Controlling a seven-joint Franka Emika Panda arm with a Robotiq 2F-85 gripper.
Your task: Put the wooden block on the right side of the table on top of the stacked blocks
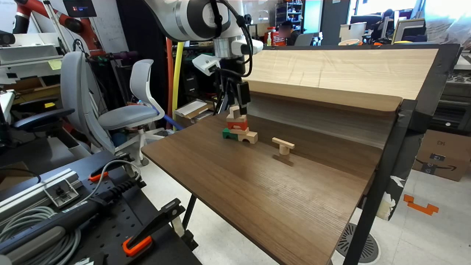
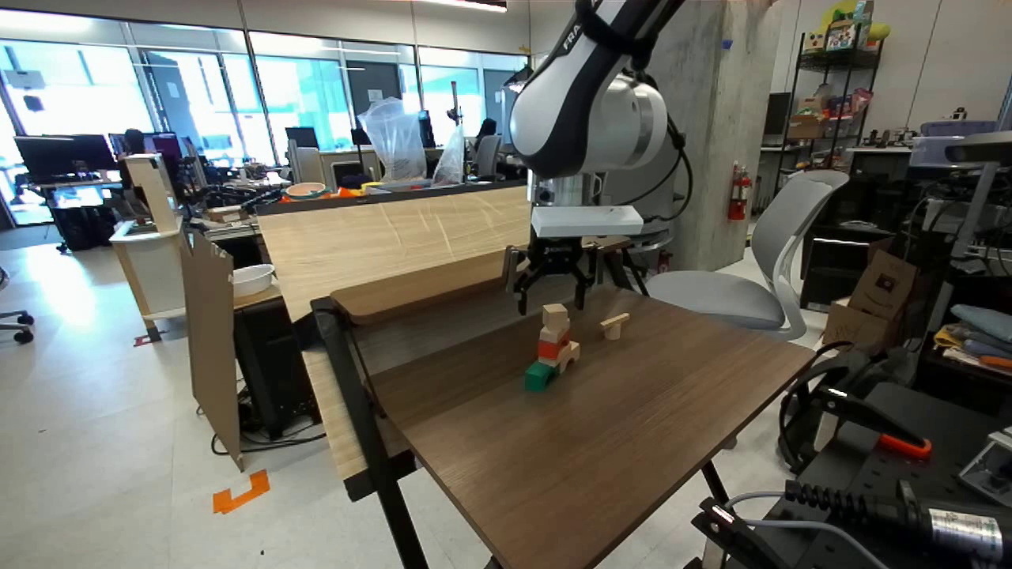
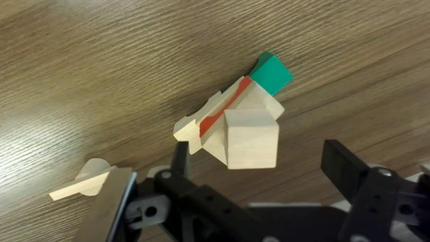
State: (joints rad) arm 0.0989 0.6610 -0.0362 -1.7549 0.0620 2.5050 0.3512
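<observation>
The wooden block (image 3: 252, 146), a pale cube, sits on top of the stacked blocks, turned relative to the piece beneath; it shows in both exterior views (image 1: 234, 111) (image 2: 555, 317). The stacked blocks (image 1: 237, 125) hold pale pieces, a red-orange block (image 2: 551, 348) and, at the base, a green block (image 3: 271, 76). They stand on the brown table (image 1: 220, 173). My gripper (image 3: 256, 144) is open and empty. In the wrist view its fingers lie apart on either side of the cube. In an exterior view it hangs just above the stack's top (image 2: 551, 303).
A longer pale piece (image 1: 283, 142) lies across a small pale cylinder (image 1: 284, 150) on the table, beside the stack. The slanted back panel (image 1: 342, 70) and a lower shelf edge (image 1: 323, 96) rise behind. A grey chair (image 2: 727, 296) stands past the table.
</observation>
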